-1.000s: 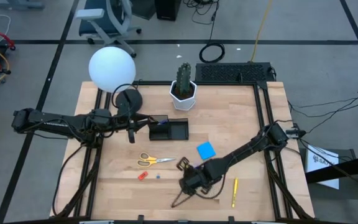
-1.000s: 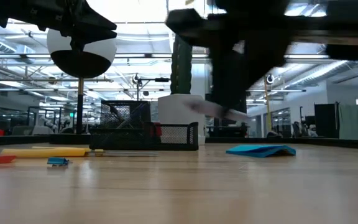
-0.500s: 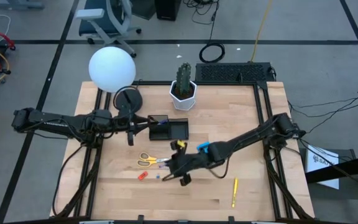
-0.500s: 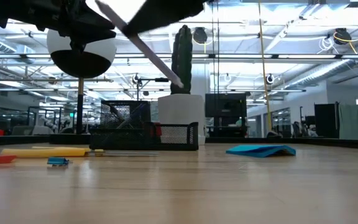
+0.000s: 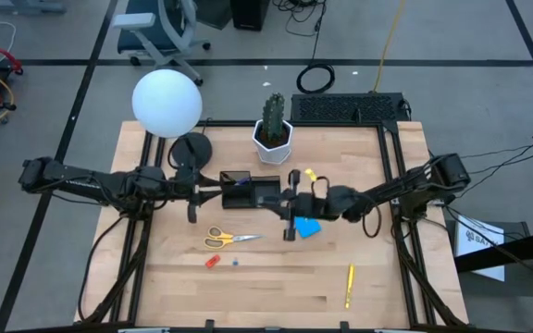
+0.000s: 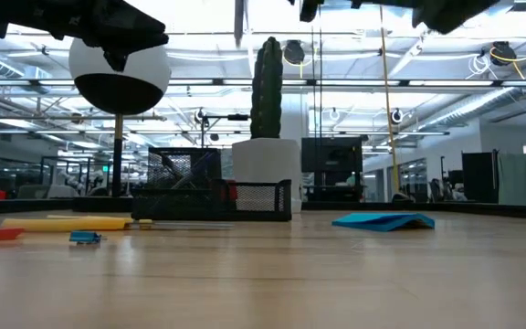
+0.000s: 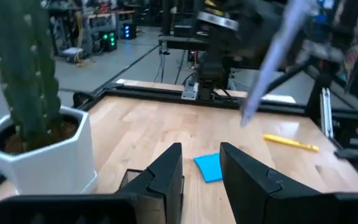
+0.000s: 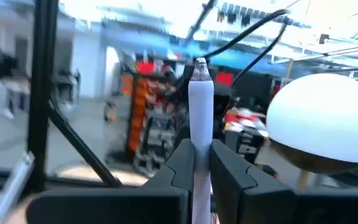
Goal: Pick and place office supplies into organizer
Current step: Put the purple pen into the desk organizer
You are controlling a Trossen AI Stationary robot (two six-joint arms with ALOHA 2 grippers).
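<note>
My right gripper (image 5: 280, 198) hangs in the air over the right end of the black organizer (image 5: 253, 191), shut on a pale purple pen (image 7: 272, 59). My left gripper (image 5: 216, 189) hovers by the organizer's left end, well above the table, open and with nothing in it (image 7: 201, 168). Flat on the wood lie the yellow-handled scissors (image 5: 224, 239), a blue sticky-note pad (image 5: 308, 226), a yellow pen (image 5: 349, 285), a small red piece (image 5: 212, 262) and a tiny blue piece (image 5: 235, 262). My right gripper pinches the pen between its two fingers, on the barrel (image 8: 201, 142). The pen stands crosswise to the fingers, and its long free part with the silver tip (image 8: 201, 62) sticks out above them. It is lifted clear of the table, slanting in the air.
A white hexagonal cactus pot (image 5: 273, 139) stands just behind the organizer. The white globe lamp (image 5: 167, 102) and its round black base (image 5: 191, 148) are at the far left. A black keyboard (image 5: 350, 108) lies at the far right edge. Bare wood lies along the near edge.
My right gripper has carried the pen up from the table's near middle toward the far edge, to the organizer. It has tipped from pointing down to roughly level. The pen has gone from near the wood to clear in the air.
</note>
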